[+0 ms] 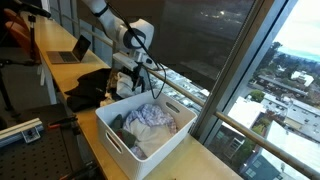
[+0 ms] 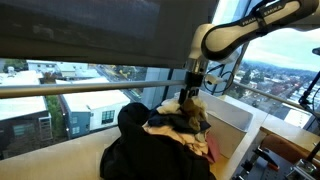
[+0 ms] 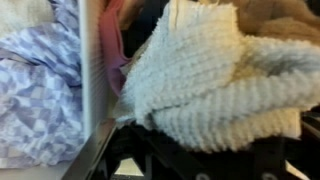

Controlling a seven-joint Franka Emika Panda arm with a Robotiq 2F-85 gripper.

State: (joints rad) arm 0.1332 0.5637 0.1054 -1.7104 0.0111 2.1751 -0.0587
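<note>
One gripper hangs low over a heap of clothes beside a white bin; its jaws are open. Directly beneath it, a white knit garment slumps in soft folds against the bin's outer wall, which keeps a purple cloth inside.

In the wrist view we see a white knitted cloth, thick and nubbly, rough-looking and wholly matt. The lavender cloth is thin, smooth and printed, and the strip of pink cloth looks soft and dull. In an exterior view the bin looks like white plastic, smooth with a faint sheen. The arm wears glossy white shells. The worktop looks like pale, matt wood. We take the black heap for matt cloth.
</note>
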